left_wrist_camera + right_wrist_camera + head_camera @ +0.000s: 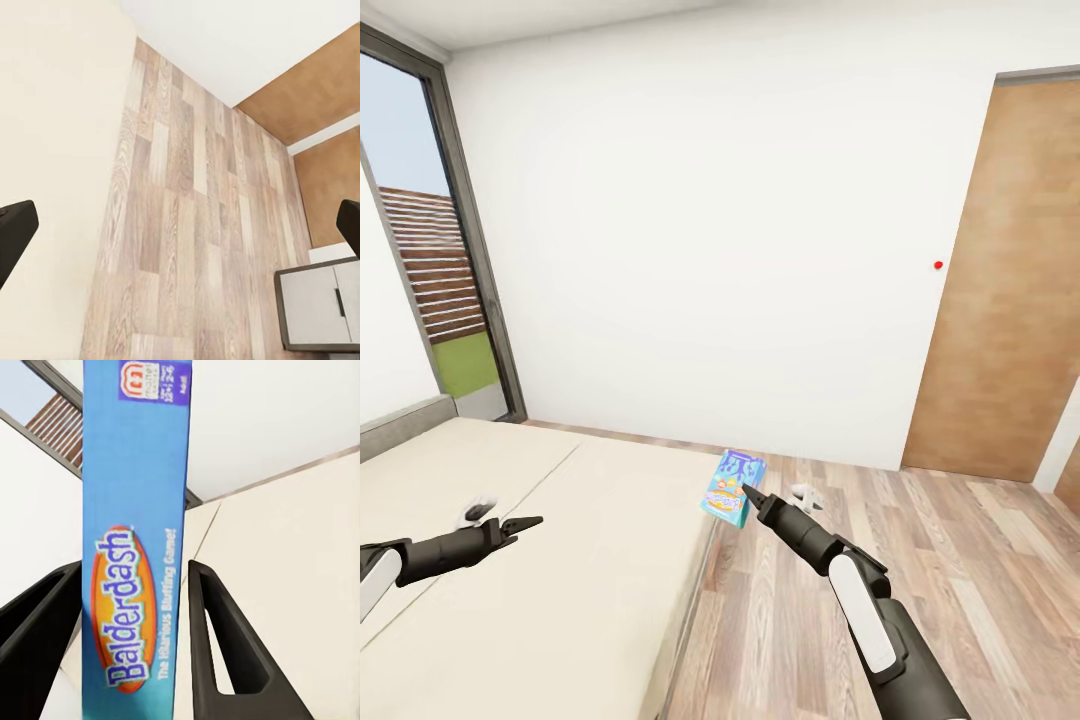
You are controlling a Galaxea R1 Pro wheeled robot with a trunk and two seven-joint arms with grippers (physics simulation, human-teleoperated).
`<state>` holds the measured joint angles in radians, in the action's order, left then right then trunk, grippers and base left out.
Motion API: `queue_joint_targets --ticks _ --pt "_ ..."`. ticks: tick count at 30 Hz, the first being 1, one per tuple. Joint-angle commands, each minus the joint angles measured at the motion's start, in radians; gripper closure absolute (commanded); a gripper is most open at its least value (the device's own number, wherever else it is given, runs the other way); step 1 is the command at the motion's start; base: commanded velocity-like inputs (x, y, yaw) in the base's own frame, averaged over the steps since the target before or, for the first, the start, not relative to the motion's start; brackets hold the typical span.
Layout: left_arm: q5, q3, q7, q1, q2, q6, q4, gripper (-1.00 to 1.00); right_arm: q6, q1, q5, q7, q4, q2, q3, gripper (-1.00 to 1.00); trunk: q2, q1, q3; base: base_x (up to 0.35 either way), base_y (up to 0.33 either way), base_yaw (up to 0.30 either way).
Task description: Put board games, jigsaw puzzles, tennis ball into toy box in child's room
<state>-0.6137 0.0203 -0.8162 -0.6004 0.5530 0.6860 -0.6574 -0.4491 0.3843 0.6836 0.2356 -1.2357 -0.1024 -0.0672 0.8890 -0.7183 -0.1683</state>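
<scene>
Right tool [747, 490] clamping blue board game [732, 486] upright, long axis along fingers, left tool [528, 524] released over bed [560, 560]

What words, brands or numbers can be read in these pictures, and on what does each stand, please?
"Balderdash": on the blue board game clamped in the right gripper.
"The Hilarious Bluffing Game!": beside that title, slightly blurred.
Small logo and print at the box's far end: blurred, but "Mattel", "12+" and "2-6" can be made out.
Print on its face in the head view: too small.
</scene>
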Motion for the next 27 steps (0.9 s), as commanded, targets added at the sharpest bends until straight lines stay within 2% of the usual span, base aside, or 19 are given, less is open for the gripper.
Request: queue_joint_targets --ticks 1,9,27 --pt "-0.006 0.002 0.0 -0.001 0.001 0.006 0.0 -1.0 -0.006 0.001 0.005 0.001 -0.001 0.0 0.001 1.0 0.001 0.0 -0.002 0.0 -0.007 0.0" --pt "-0.007 0.002 0.0 -0.001 0.001 0.006 0.0 -1.0 -0.006 0.001 0.005 0.001 -0.001 0.0 0.0 1.0 0.001 0.0 -0.001 0.067 -0.03 0.062" --pt "-0.006 0.002 0.001 -0.001 -0.003 0.006 0.0 -1.0 -0.006 0.001 0.005 0.001 -0.001 0.0 0.0 1.0 0.001 0.0 0.005 0.024 -0.002 0.268"
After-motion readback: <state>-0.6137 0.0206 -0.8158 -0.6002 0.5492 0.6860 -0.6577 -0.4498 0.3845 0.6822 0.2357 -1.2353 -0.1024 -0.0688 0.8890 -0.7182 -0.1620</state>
